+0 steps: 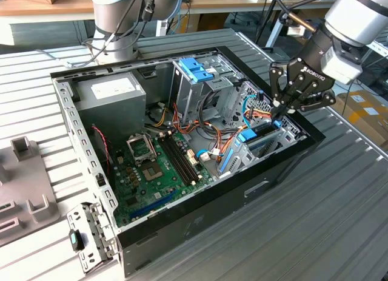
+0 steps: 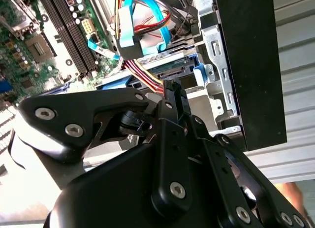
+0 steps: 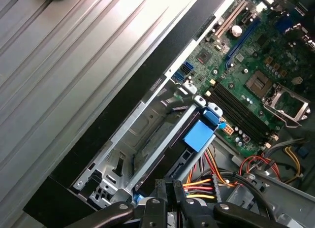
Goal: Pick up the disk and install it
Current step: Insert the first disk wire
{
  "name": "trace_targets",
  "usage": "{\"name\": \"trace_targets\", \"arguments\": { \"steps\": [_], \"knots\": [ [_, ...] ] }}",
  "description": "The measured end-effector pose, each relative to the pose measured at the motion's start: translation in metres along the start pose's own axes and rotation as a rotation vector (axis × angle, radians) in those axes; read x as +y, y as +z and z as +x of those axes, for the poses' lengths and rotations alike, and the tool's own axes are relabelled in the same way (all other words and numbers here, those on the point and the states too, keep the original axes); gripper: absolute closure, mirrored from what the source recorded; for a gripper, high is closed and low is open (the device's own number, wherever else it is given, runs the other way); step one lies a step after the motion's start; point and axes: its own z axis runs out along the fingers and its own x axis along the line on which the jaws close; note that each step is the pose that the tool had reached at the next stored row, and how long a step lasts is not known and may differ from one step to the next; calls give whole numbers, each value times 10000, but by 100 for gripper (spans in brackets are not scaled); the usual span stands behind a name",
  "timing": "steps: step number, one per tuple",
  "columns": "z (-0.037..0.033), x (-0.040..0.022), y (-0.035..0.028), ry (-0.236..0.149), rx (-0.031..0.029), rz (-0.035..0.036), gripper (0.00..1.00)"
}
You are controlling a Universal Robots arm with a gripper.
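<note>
hidden first: in the exterior view the hand (image 1: 280,116) covers the far end of the drive bay, so you can't see what its tips rest on. in both wrist views the hand's own black links block the near part of the picture. its two tips (image 3: 170,186) stand pressed together, narrow, with no gap showing. you cannot tell whether anything thin is pinched between them.

the disk (image 1: 262,135) stands on edge in the bay at the exterior view's right end of the computer case (image 1: 200,220), just below the hand. only part of it shows: a dark slab edge (image 3: 170,146) in the first wrist view, a strip of grey metal (image 2: 170,68) in the second. blue plastic rails run along its sides. a square blue tab (image 3: 199,134) sits at its inner end. a bundle of red, orange and yellow wires (image 3: 202,186) crosses over it beside the tips.

the bay cage (image 3: 123,154) is bare stamped sheet metal with punched slots. the motherboard (image 1: 151,172) is green, with long black memory slots. the grey power supply box (image 1: 109,90) sits at the far corner, a light-blue latch (image 1: 195,68) beside it. the table (image 1: 315,220) is ribbed grey metal.
</note>
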Motion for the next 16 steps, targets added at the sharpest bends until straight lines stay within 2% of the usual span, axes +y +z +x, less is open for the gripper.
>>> {"name": "trace_targets", "arguments": {
  "steps": [2, 6, 10, 16],
  "knots": [
    [0, 0, 1, 330, -12, 38, 83],
    [0, 0, 2, 755, -26, 85, 83],
    [1, 0, 4, 1566, -55, 177, 83],
    [1, 0, 6, 2280, -81, 258, 83]
  ]
}}
